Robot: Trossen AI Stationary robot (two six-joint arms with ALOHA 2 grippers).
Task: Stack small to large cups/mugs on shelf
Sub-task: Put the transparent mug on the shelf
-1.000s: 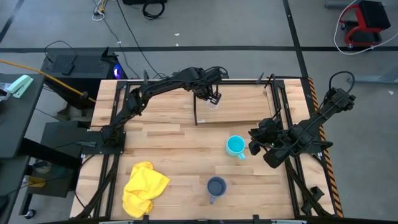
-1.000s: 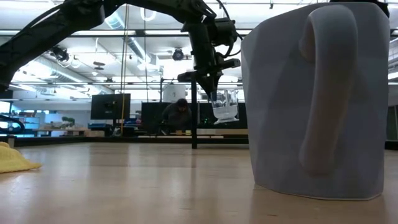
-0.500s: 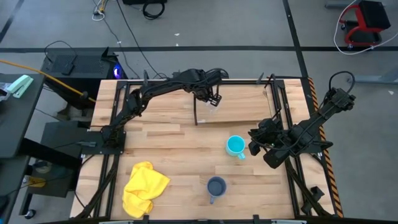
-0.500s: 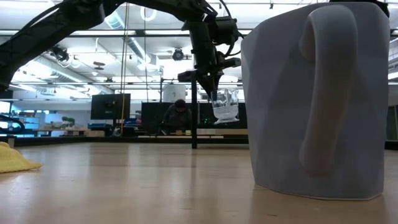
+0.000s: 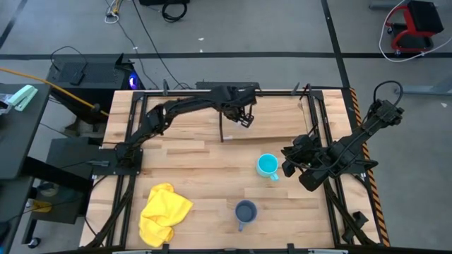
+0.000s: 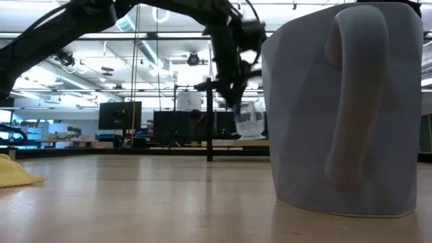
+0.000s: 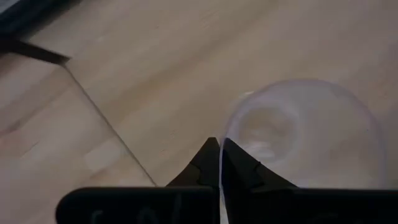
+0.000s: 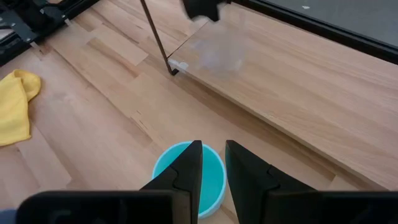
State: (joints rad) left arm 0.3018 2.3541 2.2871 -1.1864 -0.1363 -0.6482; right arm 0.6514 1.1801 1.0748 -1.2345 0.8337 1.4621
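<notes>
My left gripper (image 5: 244,117) is over the left part of the light-wood shelf (image 5: 282,116), shut on the small clear glass cup (image 7: 305,134). The cup also shows in the low view (image 6: 251,121), close above the shelf board. My right gripper (image 5: 289,161) is open, just right of the cyan mug (image 5: 267,166). That mug stands upright on its base on the tabletop and shows below the fingers in the right wrist view (image 8: 189,180). The grey-blue mug (image 5: 245,212) stands upright near the front edge and fills the low view (image 6: 344,108). My left gripper pinches the glass cup's rim (image 7: 221,146), one finger inside the cup and one outside. The fingers come from above, pointing down. The cup hangs upright below them, mouth up. Whether its base touches the shelf board, I cannot tell.
A yellow cloth (image 5: 164,214) lies crumpled at the front left of the tabletop. The shelf's thin black upright (image 5: 222,128) stands just left of my left gripper. Other black uprights (image 5: 308,113) stand at the shelf's right end, near my right arm.
My left gripper has gone down toward the shelf board and a little toward the table's front edge, carrying the glass cup, which stays upright. The right arm has kept still.
</notes>
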